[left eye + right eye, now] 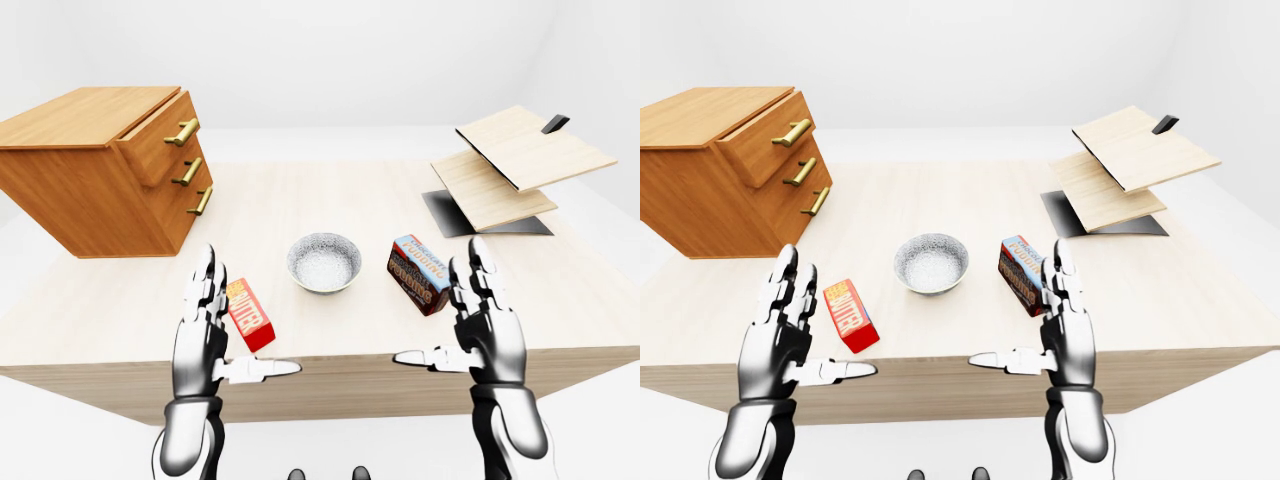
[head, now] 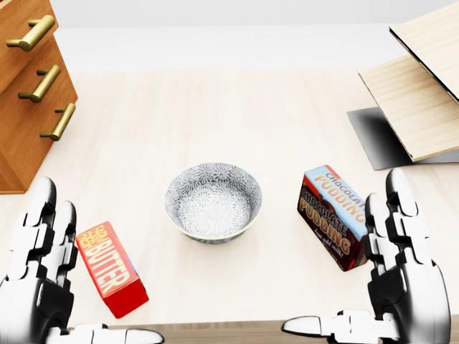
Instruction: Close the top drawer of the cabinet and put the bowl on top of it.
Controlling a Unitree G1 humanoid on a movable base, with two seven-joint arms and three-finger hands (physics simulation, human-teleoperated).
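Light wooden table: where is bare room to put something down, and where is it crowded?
Bare: the wide stretch of the light wooden table between the brown three-drawer cabinet and the tilted wooden boards. Crowded: the near edge, where the red butter box, patterned grey bowl and chocolate pudding box lie.

bowl (image 2: 213, 201) between butter box (image 2: 111, 268), pudding box (image 2: 332, 216)

Pale wooden table (image 1: 300, 200) bearing cabinet (image 1: 90, 175), bowl (image 2: 213, 202), butter box (image 2: 111, 269), pudding box (image 2: 331, 215), tilted boards (image 1: 515, 165).
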